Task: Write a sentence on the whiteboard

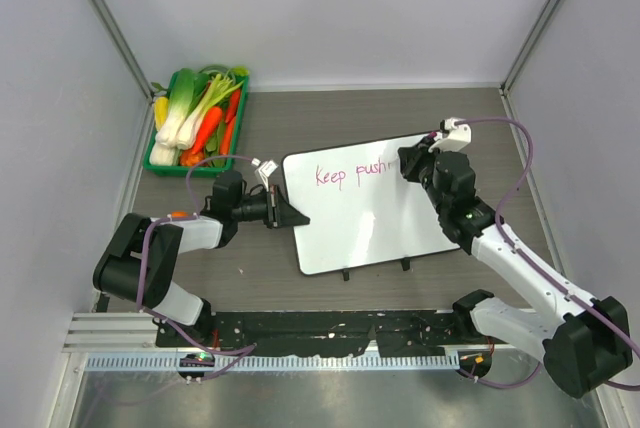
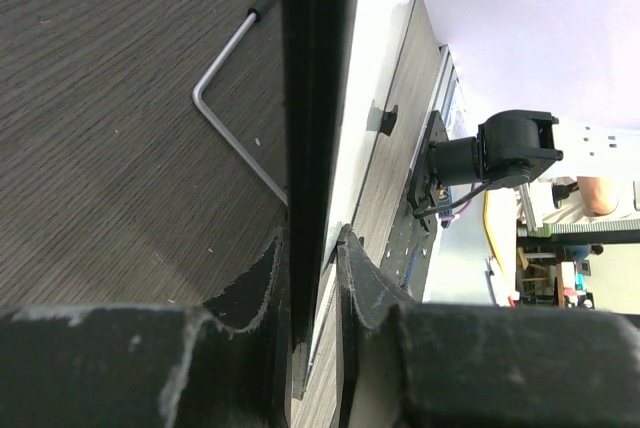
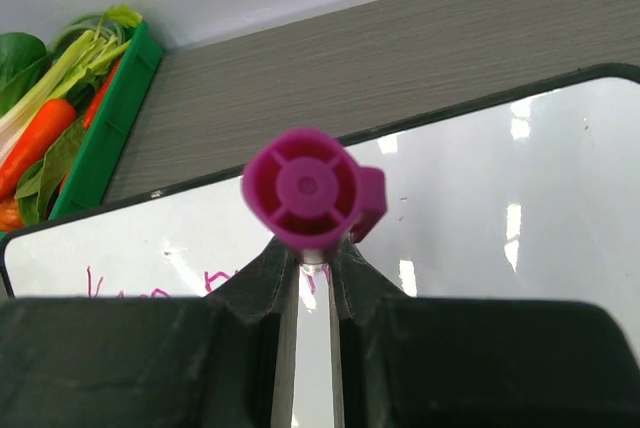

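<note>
The brown desk [image 1: 400,118] is the biggest thing here. In the middle of it lies the whiteboard [image 1: 370,223], turned a little, with its two black clips on the near edge. A green tray [image 1: 158,161] full of vegetables sits at the far left corner, well apart from the board.

The left jaws are squeezed shut on the board's left edge, which the left wrist view shows pinched right between them. The right jaws are over the top right part of the board, gripping a pink marker [image 3: 305,188]. Its tip is hidden, so I cannot tell if it touches the board.

Pink words [image 1: 350,173] on the board read "Keep push", so I think the sentence is about half done.

To do this step well, the left jaws should hold the board firm so it cannot slide. The marker should press softly and move in small, slow strokes. New letters should go just to the right of the last one, on the same line. There is not much room left before the right edge, so the letters should be small.
</note>
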Robot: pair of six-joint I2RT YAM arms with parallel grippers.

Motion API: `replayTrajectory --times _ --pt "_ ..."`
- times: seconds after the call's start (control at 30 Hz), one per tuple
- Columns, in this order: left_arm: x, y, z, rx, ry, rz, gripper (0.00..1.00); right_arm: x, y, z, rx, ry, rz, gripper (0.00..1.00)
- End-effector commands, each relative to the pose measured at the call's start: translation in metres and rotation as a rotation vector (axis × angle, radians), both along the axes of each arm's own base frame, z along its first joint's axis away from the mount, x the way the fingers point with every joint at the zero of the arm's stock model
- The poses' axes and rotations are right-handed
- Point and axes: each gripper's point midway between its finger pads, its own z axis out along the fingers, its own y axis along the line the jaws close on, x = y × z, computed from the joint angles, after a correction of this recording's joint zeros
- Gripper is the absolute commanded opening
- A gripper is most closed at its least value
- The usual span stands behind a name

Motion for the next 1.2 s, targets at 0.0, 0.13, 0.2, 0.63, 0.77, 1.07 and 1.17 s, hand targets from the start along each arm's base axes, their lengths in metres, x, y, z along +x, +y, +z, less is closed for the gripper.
replayTrajectory --times 0.0,0.13,0.2,0.63,0.77,1.07,1.17 --pt "0.004 0.014 -0.047 0.172 0.040 0.096 0.00 0.011 0.002 0.038 0.044 -0.084 -0.017 0.01" --pt "0.004 0.014 -0.047 0.172 0.042 0.097 0.00 0.017 0.004 0.037 0.041 -0.082 -0.019 0.01" --pt "0.004 0.014 -0.047 0.173 0.039 0.095 0.00 0.019 0.004 0.037 0.045 -0.082 -0.024 0.01" --pt "0.004 0.013 -0.047 0.172 0.038 0.093 0.00 0.026 0.001 0.014 0.008 -0.031 -0.048 0.01" --pt "0.004 0.014 -0.047 0.172 0.039 0.094 0.00 0.021 -0.001 0.014 0.011 -0.031 -0.049 0.01" --pt "0.004 0.014 -0.047 0.172 0.039 0.094 0.00 0.014 -0.009 0.036 0.027 -0.080 -0.065 0.01" --pt "0.004 0.013 -0.047 0.172 0.039 0.093 0.00 0.015 -0.011 0.029 0.016 -0.064 -0.072 0.01"
